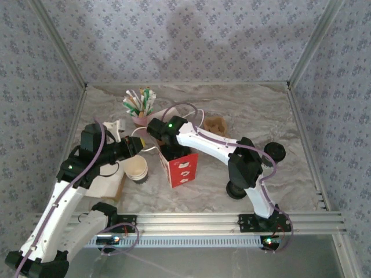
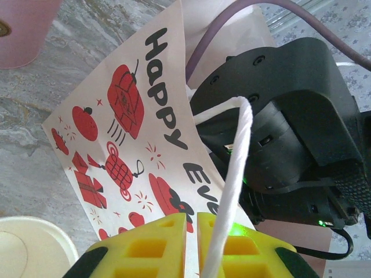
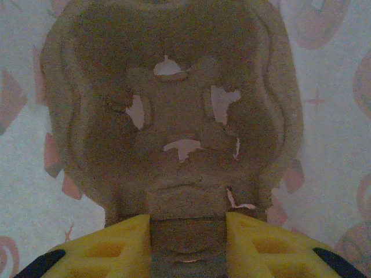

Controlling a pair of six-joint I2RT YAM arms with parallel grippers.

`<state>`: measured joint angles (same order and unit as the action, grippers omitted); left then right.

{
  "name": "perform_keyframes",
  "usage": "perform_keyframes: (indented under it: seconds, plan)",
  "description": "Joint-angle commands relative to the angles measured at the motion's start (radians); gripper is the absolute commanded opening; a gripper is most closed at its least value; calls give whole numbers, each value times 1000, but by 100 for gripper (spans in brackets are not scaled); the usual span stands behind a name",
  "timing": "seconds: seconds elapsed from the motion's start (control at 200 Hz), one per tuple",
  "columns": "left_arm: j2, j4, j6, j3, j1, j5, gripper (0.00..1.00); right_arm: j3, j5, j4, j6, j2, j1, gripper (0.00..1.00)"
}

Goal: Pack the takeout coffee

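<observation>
Brown moulded pulp is what the carrier (image 3: pixel 174 116) is made of. It is seen with its lower tab between the open yellow fingers of the right gripper (image 3: pixel 186 233), and pale printed paper is seen all round it, so it is judged to be inside the red gift bag (image 1: pixel 181 167). The pulp is torn through in several spots. It is therefore taken to be light and fairly stiff but easily ripped, best held at a thick rim or tab rather than at a thin web.

The left gripper (image 2: pixel 191 231) is pressed almost together, apparently on the white cord handle (image 2: pixel 235 168), by which the bag's mouth is drawn to the left. The bag is thin paper, judged likely to tip or crumple under any sideways push.

The coffee cup (image 1: pixel 137 168), open at the top, stands just left of the bag, toward the near side. A thin-walled cup of this kind is expected to dent under a hard squeeze and to slosh if tilted, so a hold around the upper wall, below the rim, is suggested, with the cup upright.

A pink cup (image 1: pixel 139 119) of stirrers stands farther back. The table (image 1: pixel 261 110) is marbled in grey and beige and looks smooth. It is closed in on three sides by blue-grey floral walls (image 1: pixel 174 35), with an aluminium rail (image 1: pixel 232 220) along the near edge.
</observation>
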<state>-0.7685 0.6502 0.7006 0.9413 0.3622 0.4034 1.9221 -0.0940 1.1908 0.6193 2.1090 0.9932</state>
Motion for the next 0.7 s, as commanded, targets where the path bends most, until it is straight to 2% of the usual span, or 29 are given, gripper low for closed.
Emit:
perform_keyframes:
  seconds: [0.0, 0.38, 0.694]
  plan:
    - [-2, -17, -13, 16, 7, -4, 13, -23, 14, -4, -6, -22, -2, 37]
    - [-3, 3, -23, 34, 7, -10, 13, -10, 18, 12, -9, -41, -4, 49]
    - [-15, 22, -34, 60, 7, -34, 15, 131, -5, 107, -24, -111, -7, 62]
